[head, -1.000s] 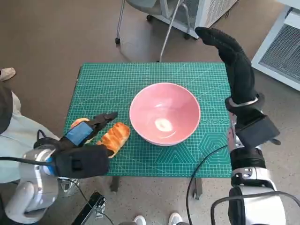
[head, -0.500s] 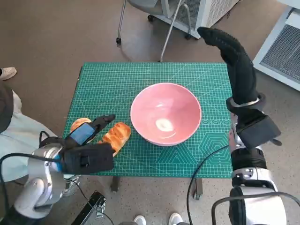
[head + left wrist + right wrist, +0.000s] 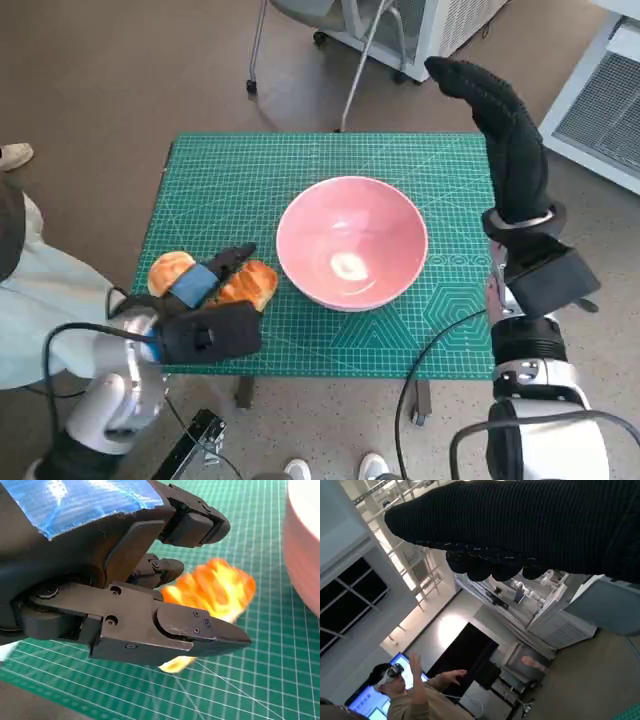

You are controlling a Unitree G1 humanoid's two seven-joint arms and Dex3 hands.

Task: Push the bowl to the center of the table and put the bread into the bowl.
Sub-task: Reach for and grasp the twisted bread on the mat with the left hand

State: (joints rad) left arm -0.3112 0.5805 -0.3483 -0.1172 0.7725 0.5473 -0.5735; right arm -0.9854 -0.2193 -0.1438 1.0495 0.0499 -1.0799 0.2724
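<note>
**Soft bread waits under the left hand**

Green cutting mat covers the small desk (image 3: pixel 300 165), with the glossy pink bowl (image 3: pixel 352 242) near its centre. At the bowl's eight o'clock lies the golden-brown bread (image 3: pixel 248 284), light and squashy by its look, best cupped gently across its middle. Left hand (image 3: pixel 205 312) hangs over it, fingers (image 3: pixel 195 522) apart, seemingly not touching. Right hand (image 3: pixel 500 125) is raised at two o'clock, holding nothing, fingers loosely extended.

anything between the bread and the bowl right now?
Nothing. In the head view only a narrow strip of bare green mat separates the bread from the bowl. The left hand is over the bread's near side, not in that gap.
</note>
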